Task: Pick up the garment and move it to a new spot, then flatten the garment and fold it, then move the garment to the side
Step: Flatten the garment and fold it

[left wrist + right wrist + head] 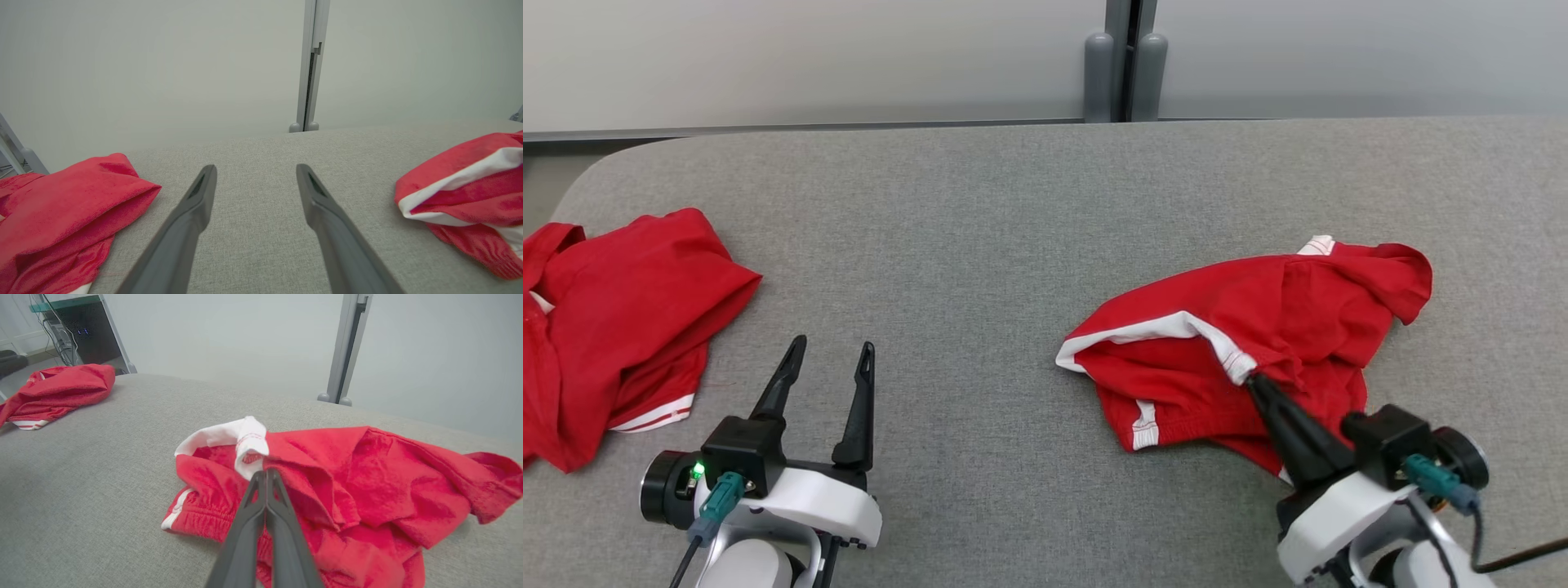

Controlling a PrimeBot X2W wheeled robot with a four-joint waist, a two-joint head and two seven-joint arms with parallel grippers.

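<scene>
The right gripper (1250,380) is pictured clamped shut on a white-edged fold of the crumpled red garment (1282,318), which is heaped on the right side of a grey fabric-covered table (1013,245). The left gripper (833,347) is held empty with its fingers spread wide over the table's near left part, well apart from that garment. A second red garment (621,310) is seen bunched at the table's left edge
</scene>
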